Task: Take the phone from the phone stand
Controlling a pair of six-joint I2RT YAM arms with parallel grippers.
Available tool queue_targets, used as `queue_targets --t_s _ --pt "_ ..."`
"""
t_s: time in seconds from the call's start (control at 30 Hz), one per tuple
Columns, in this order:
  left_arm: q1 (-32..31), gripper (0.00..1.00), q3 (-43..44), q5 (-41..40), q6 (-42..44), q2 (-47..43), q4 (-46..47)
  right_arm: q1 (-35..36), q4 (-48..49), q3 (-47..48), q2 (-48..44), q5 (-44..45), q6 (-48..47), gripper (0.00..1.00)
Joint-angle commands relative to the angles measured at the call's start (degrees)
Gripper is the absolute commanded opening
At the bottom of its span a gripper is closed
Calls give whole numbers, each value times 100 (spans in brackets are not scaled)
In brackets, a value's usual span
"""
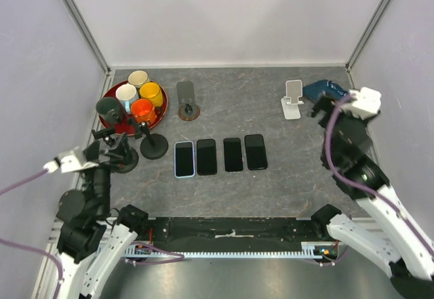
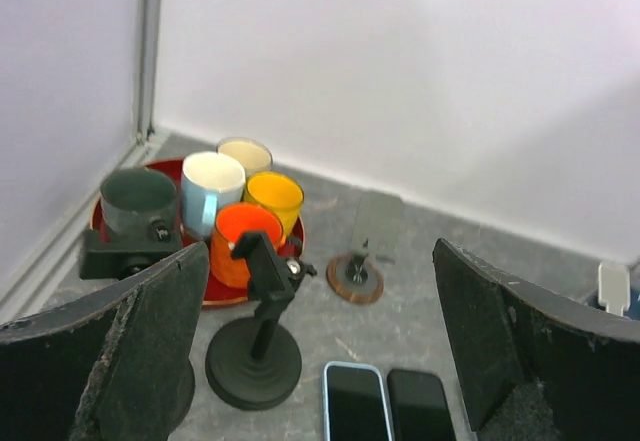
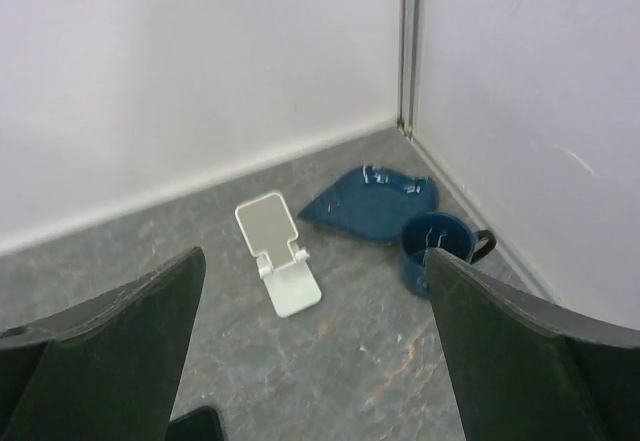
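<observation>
On the table (image 1: 298,177), four phones (image 1: 206,156) lie flat; both grippers hang wide and empty.
You can't tell whether the grey slab (image 1: 185,93) on the round-base stand (image 1: 189,113) is the phone; the white stand (image 1: 293,99) is bare. Reaching in with the left gripper (image 2: 318,281), you risk clipping the black stand (image 1: 154,146) or the cups (image 1: 139,95). The right gripper (image 3: 315,261) has the white stand, a blue plate and a blue mug ahead, with walls (image 1: 224,21) close behind.

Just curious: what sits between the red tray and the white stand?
A grey slab on a brown base, near the red tray; then bare tabletop to the white stand. Top view.
</observation>
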Motion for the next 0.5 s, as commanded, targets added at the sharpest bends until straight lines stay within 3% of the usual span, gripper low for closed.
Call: queue_targets --t_s 0.0,0.13,0.47 --pt "27 100 229 -548 381 -648 291 -10 1252 -966 -1281 -252 -1594 98" --pt "27 100 229 -899 557 -1238 274 -10 1580 -1538 -2205 -438 -1992 98" --pt "27 100 413 -1023 496 -1230 212 -1 1817 -2400 -3435 -570 -2108 98"
